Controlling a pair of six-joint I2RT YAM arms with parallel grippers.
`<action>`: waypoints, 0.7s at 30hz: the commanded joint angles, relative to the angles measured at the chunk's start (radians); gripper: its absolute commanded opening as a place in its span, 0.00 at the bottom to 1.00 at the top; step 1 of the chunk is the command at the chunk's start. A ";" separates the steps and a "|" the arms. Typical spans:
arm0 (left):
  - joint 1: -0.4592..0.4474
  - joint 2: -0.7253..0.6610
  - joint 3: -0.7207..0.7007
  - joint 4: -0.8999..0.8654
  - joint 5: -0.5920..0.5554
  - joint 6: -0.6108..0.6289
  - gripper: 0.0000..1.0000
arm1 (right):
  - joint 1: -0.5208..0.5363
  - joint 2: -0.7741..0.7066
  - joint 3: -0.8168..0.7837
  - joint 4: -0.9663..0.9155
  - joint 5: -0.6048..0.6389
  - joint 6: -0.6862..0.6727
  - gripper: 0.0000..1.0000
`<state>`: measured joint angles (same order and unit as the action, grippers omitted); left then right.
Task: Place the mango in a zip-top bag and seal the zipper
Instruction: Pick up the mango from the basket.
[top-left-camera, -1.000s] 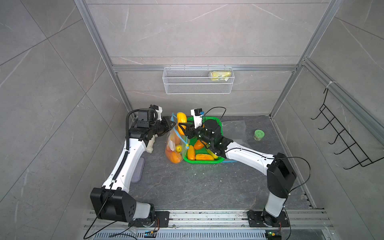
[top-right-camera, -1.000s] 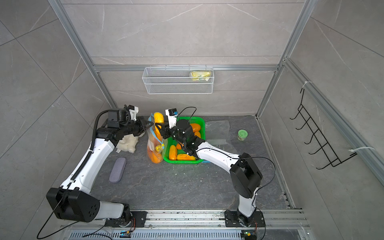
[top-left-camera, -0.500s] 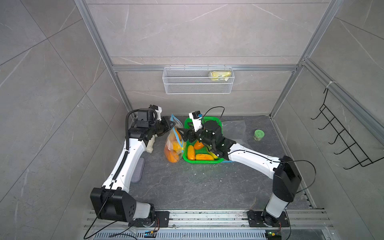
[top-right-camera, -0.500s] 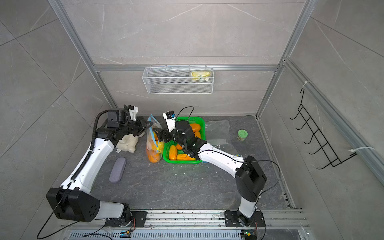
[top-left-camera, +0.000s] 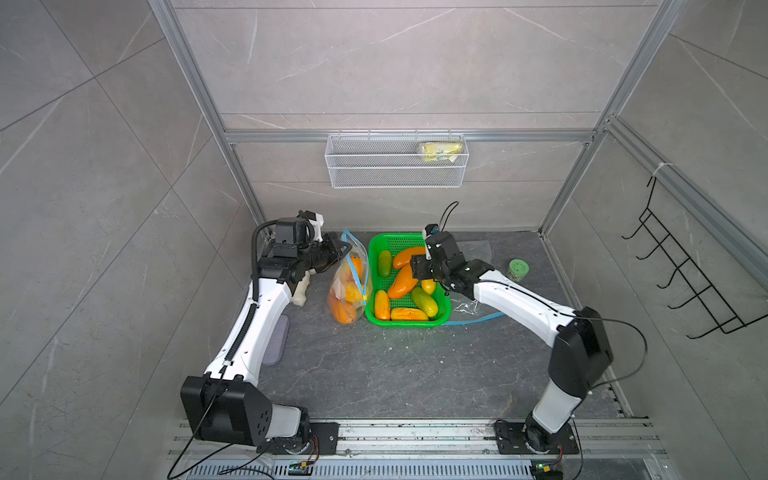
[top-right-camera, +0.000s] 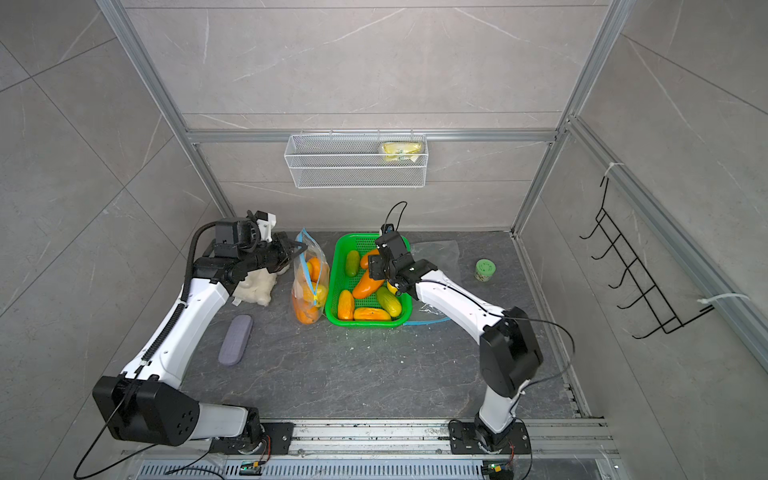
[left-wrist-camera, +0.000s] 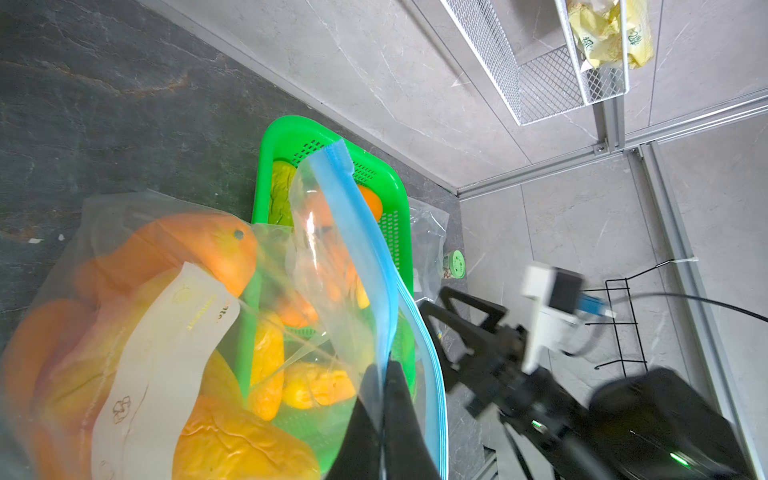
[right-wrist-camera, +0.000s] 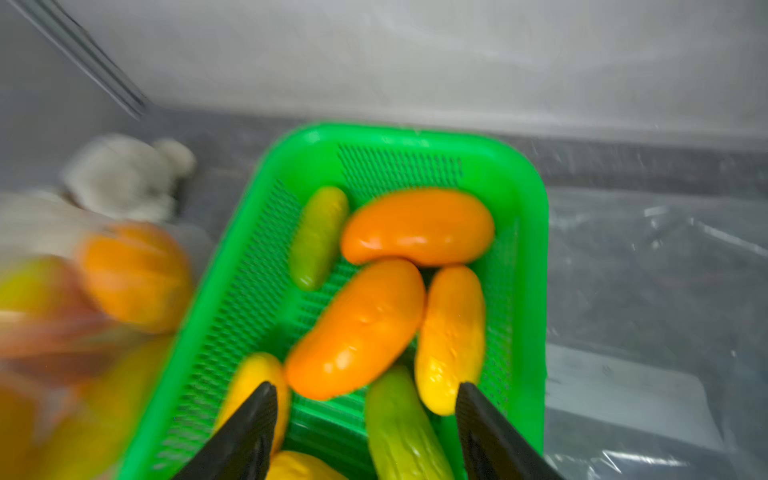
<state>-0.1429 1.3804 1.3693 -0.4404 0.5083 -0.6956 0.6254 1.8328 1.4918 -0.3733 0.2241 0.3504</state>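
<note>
A clear zip-top bag (top-left-camera: 349, 286) with a blue zipper stands just left of the green basket (top-left-camera: 409, 324) and holds several orange and yellow mangoes. My left gripper (top-left-camera: 347, 249) is shut on the bag's upper rim by the zipper; in the left wrist view its fingertips (left-wrist-camera: 384, 370) pinch the plastic film. My right gripper (top-left-camera: 414, 270) hangs open over the basket (right-wrist-camera: 536, 249) with nothing between its fingers. Below it lie an orange mango (right-wrist-camera: 357, 328), a second orange one (right-wrist-camera: 417, 226), and yellow and green ones. The bag's mouth gapes.
A white plush toy (top-left-camera: 301, 291) and a grey pad (top-left-camera: 277, 340) lie left of the bag. A second clear bag (top-left-camera: 478, 249) lies right of the basket and a green jar (top-left-camera: 518, 270) beyond it. A wire shelf (top-left-camera: 397, 166) hangs on the back wall.
A second ago my right gripper held a yellow mango over the bag's mouth; it let go and has drawn back to the right over the basket. The left gripper has kept its hold.
</note>
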 joint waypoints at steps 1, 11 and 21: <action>0.006 -0.035 0.011 0.072 0.043 -0.017 0.00 | -0.002 0.089 0.106 -0.192 0.090 0.046 0.64; 0.014 -0.050 0.001 0.051 0.019 0.000 0.00 | -0.013 0.361 0.347 -0.349 0.177 0.077 0.61; 0.016 -0.062 -0.009 0.042 0.015 0.010 0.00 | -0.016 0.577 0.637 -0.560 0.270 0.109 0.61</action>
<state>-0.1329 1.3651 1.3605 -0.4400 0.5068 -0.6998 0.6125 2.3547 2.0686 -0.8192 0.4347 0.4313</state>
